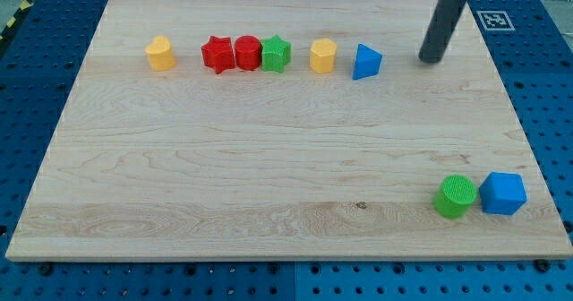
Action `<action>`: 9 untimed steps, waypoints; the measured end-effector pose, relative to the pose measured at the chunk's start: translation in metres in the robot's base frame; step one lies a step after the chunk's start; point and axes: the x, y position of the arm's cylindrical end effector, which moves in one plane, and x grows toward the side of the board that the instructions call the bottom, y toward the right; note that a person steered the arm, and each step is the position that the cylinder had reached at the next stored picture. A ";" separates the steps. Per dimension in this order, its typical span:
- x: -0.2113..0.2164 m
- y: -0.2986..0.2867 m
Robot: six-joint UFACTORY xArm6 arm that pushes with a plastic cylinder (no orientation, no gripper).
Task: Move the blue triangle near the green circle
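Blue triangle (366,62) apex points view's right; tip (431,61) just right; no claw visible.

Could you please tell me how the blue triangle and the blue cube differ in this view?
The blue triangle is wedge-shaped with a point; the blue cube is boxy. The triangle ends the row at the view's top, near my tip; the cube sits at the bottom right, touching the green circle. Both are the same blue.

The whole table (269,158) is seen by a single camera, from above and from the view's bottom edge. It is angled downward at moderate range.
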 end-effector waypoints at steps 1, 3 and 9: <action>-0.049 -0.047; 0.017 -0.105; 0.197 -0.103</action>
